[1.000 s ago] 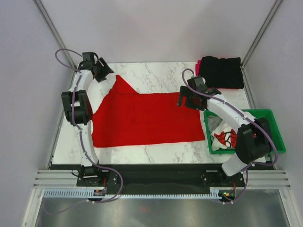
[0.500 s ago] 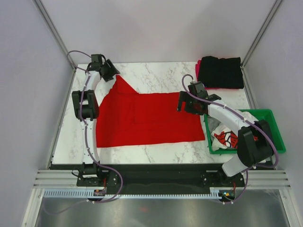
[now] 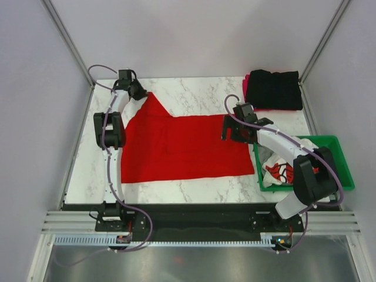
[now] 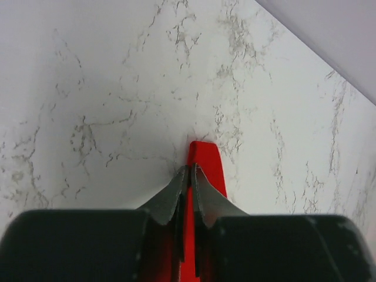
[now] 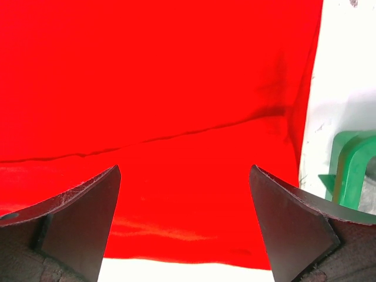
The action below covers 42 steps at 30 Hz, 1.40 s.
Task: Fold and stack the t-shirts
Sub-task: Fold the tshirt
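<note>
Our left gripper (image 4: 189, 171) is pinched tight on the pointed far-left tip of the red t-shirt (image 3: 182, 147); we judge this is to lift that corner for a fold. Our right gripper (image 5: 183, 173) hangs spread wide and holds nothing, over the shirt's right edge, likely lined up for the matching grab. The shirt lies flat across the middle of the surface (image 3: 194, 88). We count one red tee, and one folded black tee (image 3: 275, 89) at the far right corner atop one pink tee (image 3: 245, 81), a stack begun. One green crate (image 3: 338, 140) holds white printed cloth (image 3: 275, 170), whose number we cannot tell.
</note>
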Each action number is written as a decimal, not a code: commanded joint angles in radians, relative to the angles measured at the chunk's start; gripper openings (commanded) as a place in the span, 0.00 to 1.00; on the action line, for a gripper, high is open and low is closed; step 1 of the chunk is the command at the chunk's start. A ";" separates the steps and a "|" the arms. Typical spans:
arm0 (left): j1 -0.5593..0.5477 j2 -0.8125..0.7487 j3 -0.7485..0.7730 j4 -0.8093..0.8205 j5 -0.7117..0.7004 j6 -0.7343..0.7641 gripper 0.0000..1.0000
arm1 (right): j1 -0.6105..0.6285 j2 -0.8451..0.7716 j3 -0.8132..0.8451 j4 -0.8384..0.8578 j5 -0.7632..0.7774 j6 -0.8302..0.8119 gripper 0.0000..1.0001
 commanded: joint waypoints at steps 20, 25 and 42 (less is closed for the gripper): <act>0.094 0.068 -0.116 0.349 0.306 -0.187 0.02 | -0.129 0.442 0.517 -0.014 0.159 -0.067 0.89; 0.097 0.061 -0.125 0.348 0.318 -0.178 0.02 | -0.156 0.597 0.688 -0.069 0.234 -0.081 0.83; 0.099 0.062 -0.130 0.358 0.329 -0.179 0.02 | -0.183 0.686 0.703 -0.038 0.277 -0.095 0.60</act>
